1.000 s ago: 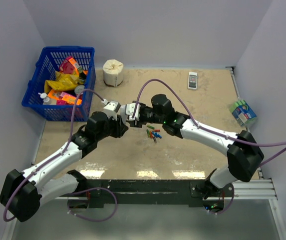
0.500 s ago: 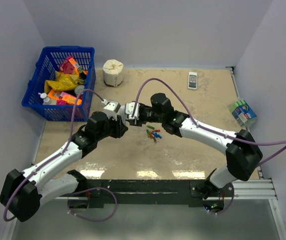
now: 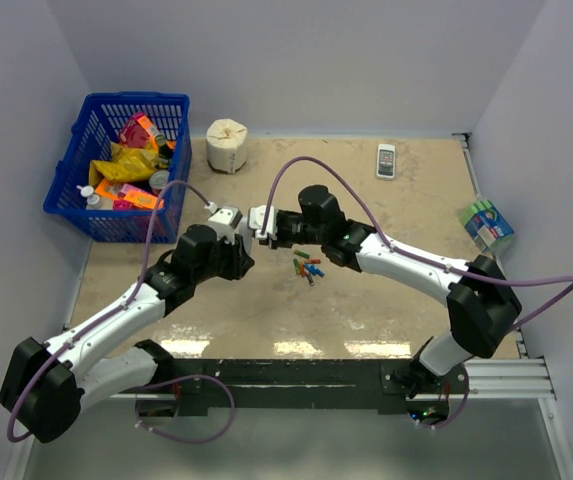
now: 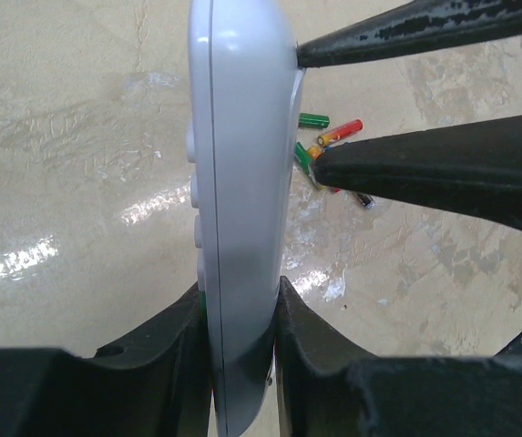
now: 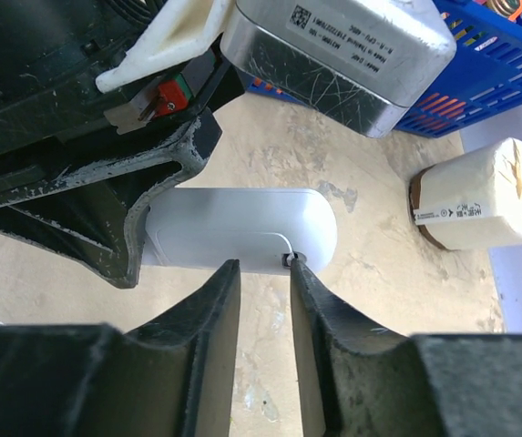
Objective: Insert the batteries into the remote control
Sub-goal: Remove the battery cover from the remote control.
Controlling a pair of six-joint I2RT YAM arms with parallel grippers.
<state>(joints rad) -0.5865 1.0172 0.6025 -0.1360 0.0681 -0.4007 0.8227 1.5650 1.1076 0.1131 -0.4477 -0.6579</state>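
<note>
Remote control point(image 4: 242, 182) clamped in left pincer point(image 4: 240, 305); right pincer point(image 5: 264, 267) narrowly parted, tips touching it

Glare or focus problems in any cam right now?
Top external: sharp overall, light reflections on the table near its front edge. Left wrist: more glare patches on the table, a highlight on the remote control, left gripper soft at the bottom. Right wrist: right gripper dark and soft near the lens, paper roll in focus.

Tabletop point(image 3: 396, 295) has the batteries point(image 3: 307, 268) scattered right by the right pincer point(image 3: 255, 230), paper roll point(image 3: 227, 145) and handset point(image 3: 386, 160) well past it.
</note>
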